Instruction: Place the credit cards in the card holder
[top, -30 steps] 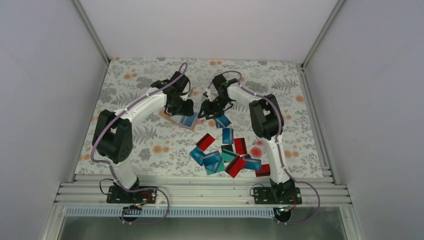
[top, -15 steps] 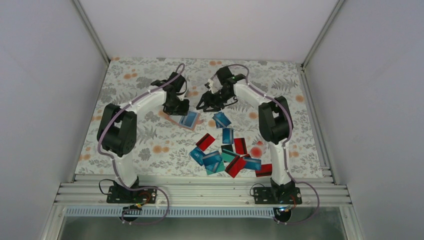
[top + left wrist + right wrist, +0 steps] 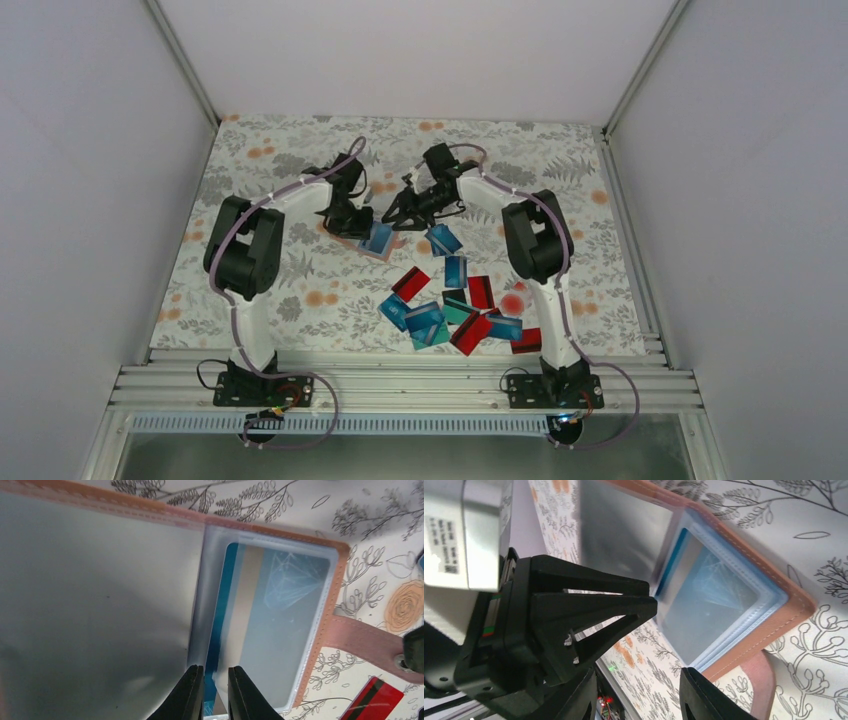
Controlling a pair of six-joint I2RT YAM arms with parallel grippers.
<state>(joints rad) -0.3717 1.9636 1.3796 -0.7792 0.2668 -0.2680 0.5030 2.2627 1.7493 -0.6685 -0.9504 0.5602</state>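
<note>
The card holder (image 3: 352,243) is lying open on the floral table (image 3: 280,280), right between the two grippers. The loose credit cards (image 3: 450,300) are scattered a bit nearer the arm bases. From overhead that's about all you get.

The left wrist cam is the useful one. A teal card (image 3: 270,625) sits inside a see-through pocket of the holder. The left gripper (image 3: 216,692) is pinched nearly together on what looks like the edge of a clear page (image 3: 100,605), though it's blurry. The right wrist cam shows that page lifted up, and the right gripper (image 3: 639,700) partly open with nothing in it, just beside the holder.
</note>
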